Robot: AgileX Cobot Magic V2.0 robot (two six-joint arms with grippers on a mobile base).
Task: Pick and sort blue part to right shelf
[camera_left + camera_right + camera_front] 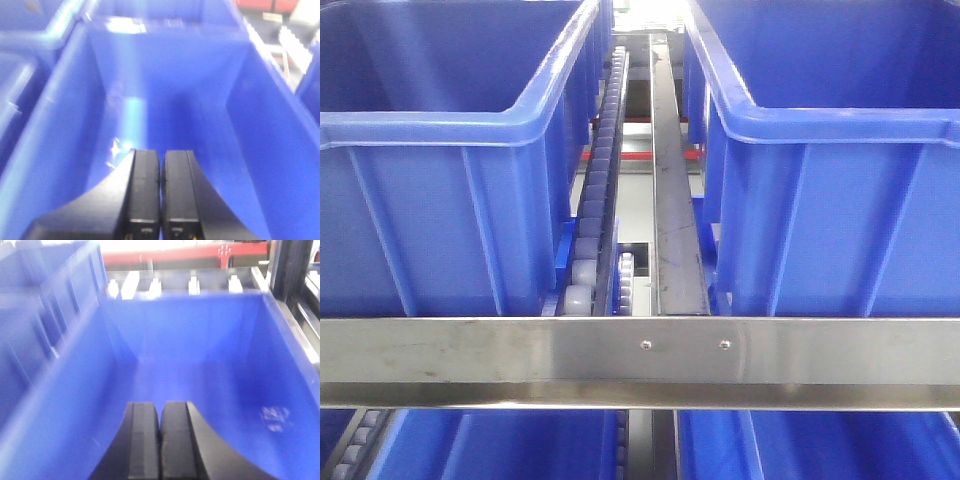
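Note:
Small shiny blue items, likely the blue parts, are in view in both wrist frames. The shelf fills the front view: a flat steel front bar, a white roller rail and two large blue bins on the upper level. My left gripper is shut and empty, over a blue bin with a small shiny item at the left of its floor. My right gripper is shut and empty, over another blue bin with a small shiny item at the right of its floor. Neither gripper shows in the front view.
A steel divider strip runs between the two upper bins. More blue bins sit on the level below the bar. Neighbouring bin walls stand left of the right gripper. A red frame lies beyond the rack.

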